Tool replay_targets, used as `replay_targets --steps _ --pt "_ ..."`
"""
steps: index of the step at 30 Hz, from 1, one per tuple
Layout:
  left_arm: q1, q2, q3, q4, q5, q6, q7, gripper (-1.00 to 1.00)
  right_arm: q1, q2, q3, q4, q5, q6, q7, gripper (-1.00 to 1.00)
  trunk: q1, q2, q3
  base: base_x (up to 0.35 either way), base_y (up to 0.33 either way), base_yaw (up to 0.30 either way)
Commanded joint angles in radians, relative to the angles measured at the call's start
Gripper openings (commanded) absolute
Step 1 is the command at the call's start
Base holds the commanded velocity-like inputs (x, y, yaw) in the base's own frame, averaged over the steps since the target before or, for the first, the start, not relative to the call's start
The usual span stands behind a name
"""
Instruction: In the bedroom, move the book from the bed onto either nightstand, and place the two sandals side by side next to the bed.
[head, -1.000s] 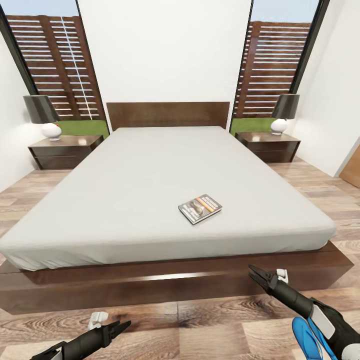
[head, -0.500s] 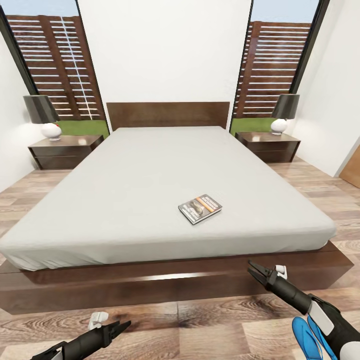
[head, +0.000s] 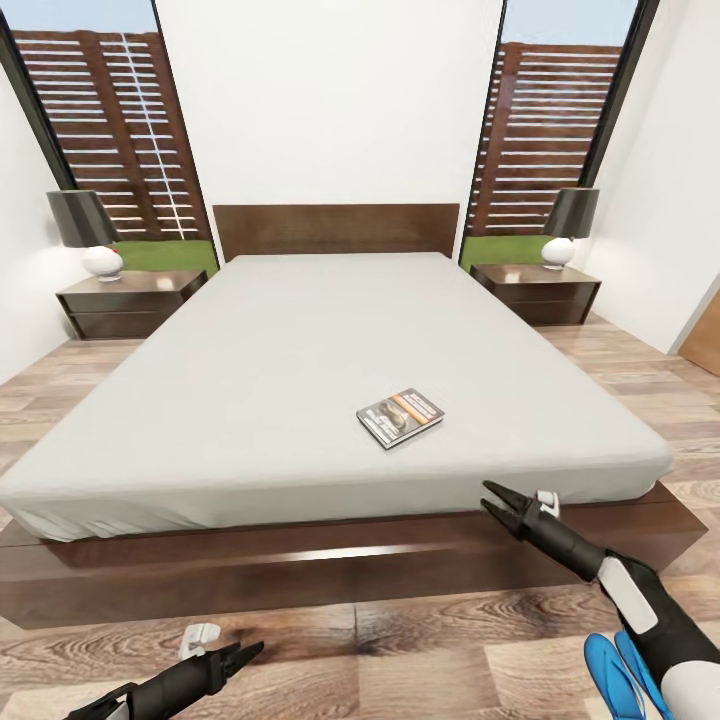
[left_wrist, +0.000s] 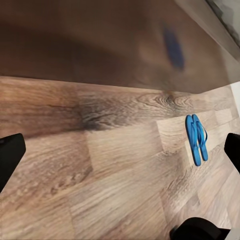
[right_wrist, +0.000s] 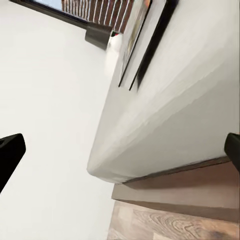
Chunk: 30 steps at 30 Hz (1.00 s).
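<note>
The book (head: 400, 417) lies flat on the light-grey bed (head: 300, 360), near its foot edge and right of centre. My right gripper (head: 495, 502) hovers open just off the mattress's foot edge, below and right of the book, holding nothing. In the right wrist view the book (right_wrist: 150, 45) shows edge-on on the mattress. My left gripper (head: 245, 653) is open and low over the floor in front of the bed frame. The two blue sandals (head: 612, 675) lie together on the floor at the bottom right, partly behind my right arm; the left wrist view also catches the sandals (left_wrist: 196, 138).
A nightstand (head: 130, 298) with a lamp (head: 85, 232) stands left of the headboard, and another nightstand (head: 536, 285) with a lamp (head: 570, 225) stands to the right. The dark wooden bed frame (head: 300, 575) runs across in front of me. Wood floor flanks the bed on both sides.
My right gripper has risen and moved slightly left, from in front of the bed frame up to the mattress's foot edge. The left arm, book and sandals have not moved.
</note>
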Motion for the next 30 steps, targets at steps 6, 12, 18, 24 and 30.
replay_targets --steps 6,12,18,24,30 --pt "-0.001 0.000 0.008 0.001 -0.008 -0.008 0.002 1.00 -0.001 0.003 0.001 -0.137 -0.126 0.065 -0.191 1.00 0.000 0.000 -0.001 0.000 0.000 0.000" --pt "-0.001 -0.001 0.008 0.001 -0.008 -0.008 0.003 1.00 -0.029 0.003 0.002 -0.194 -0.231 0.106 -0.359 1.00 0.000 0.000 -0.001 0.000 0.000 0.000" --pt "-0.001 -0.009 0.008 0.001 -0.009 -0.008 0.003 1.00 -0.113 0.003 0.002 -0.216 -0.349 0.126 -0.564 1.00 0.000 0.000 -0.001 0.000 0.000 0.000" --pt "-0.001 -0.016 0.006 0.001 -0.009 -0.008 0.003 1.00 -0.191 0.003 0.003 -0.222 -0.450 0.131 -0.756 1.00 0.000 0.000 -0.001 0.000 0.000 0.000" --pt "-0.001 -0.018 0.005 0.001 -0.009 -0.008 0.003 1.00 -0.283 0.005 0.004 -0.219 -0.493 0.133 -0.898 1.00 0.000 0.000 -0.001 0.000 0.000 0.000"
